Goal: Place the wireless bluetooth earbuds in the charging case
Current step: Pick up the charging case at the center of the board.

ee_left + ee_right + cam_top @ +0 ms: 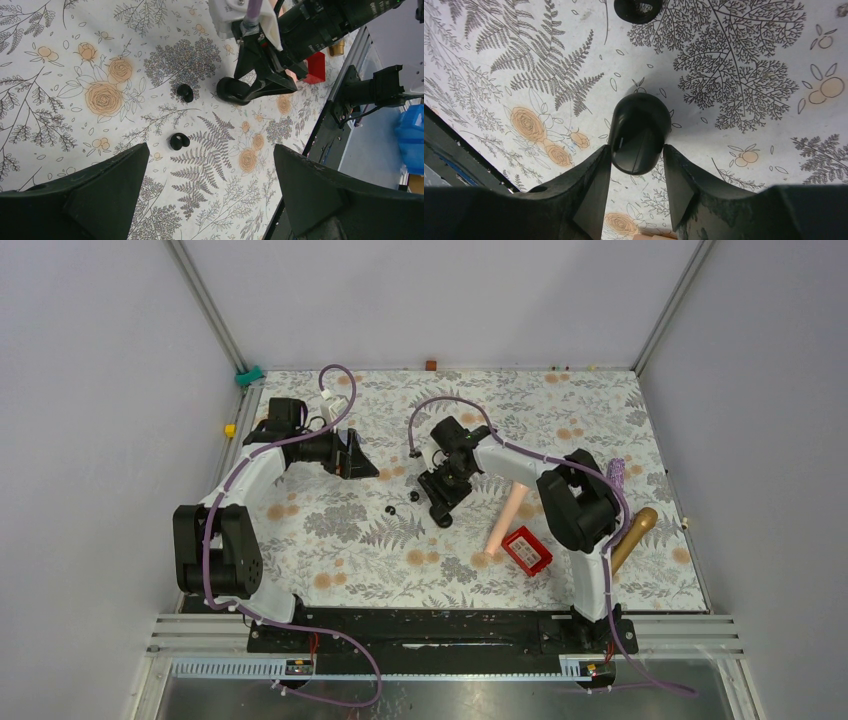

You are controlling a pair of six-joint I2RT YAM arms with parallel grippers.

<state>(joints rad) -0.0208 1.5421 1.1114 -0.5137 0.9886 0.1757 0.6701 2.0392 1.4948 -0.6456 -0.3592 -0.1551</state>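
Between right fingers [589,190] (near tips) lies charging case [639,132].

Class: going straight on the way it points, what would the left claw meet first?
Probably the right claw; depth is unclear, so the left claw may touch the floral tablecloth first.

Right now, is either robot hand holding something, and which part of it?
The right hand pinches the charging case by its two sides, near one end. The left hand is open, holding nothing.
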